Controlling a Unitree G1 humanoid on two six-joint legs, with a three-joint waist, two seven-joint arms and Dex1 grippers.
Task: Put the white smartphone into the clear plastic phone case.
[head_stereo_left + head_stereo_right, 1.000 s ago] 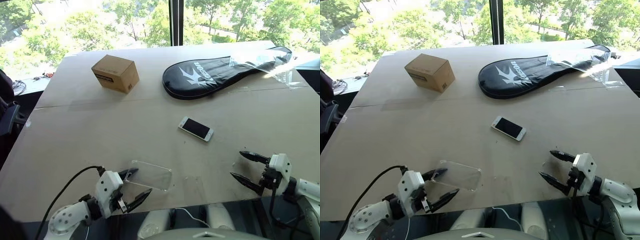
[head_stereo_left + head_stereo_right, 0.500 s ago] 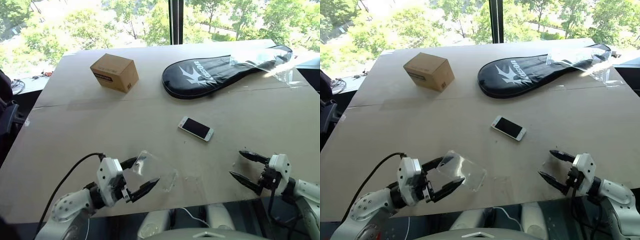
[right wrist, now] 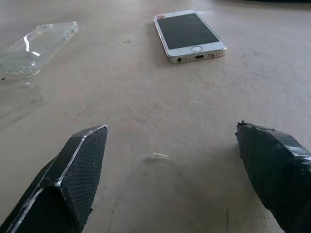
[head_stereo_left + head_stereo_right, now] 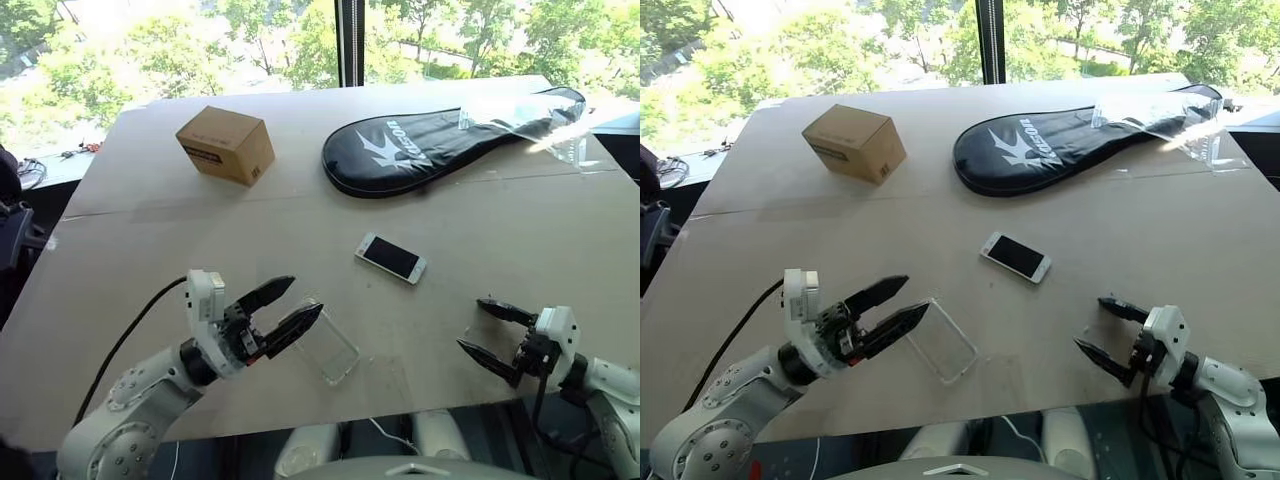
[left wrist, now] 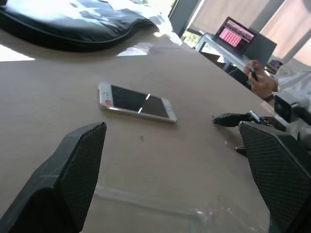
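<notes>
Left jaws: left gripper (image 4: 283, 311) spread wide, black tapered fingers with cross-hatched pads, holding nothing, raised just beside the case
Right jaws: right gripper (image 4: 494, 333) wide apart, empty, low over the table's near edge
Case: clear plastic phone case (image 4: 326, 344), thin glossy shell with rounded corners and shallow rim, lying on the table (image 4: 150, 260)
Phone: white smartphone (image 4: 391, 257), flat, dark glossy screen up, mid-table between both grippers
Table: matte tan board
Behind: brown cardboard box (image 4: 226, 145); black racket cover (image 4: 430, 140)
</notes>
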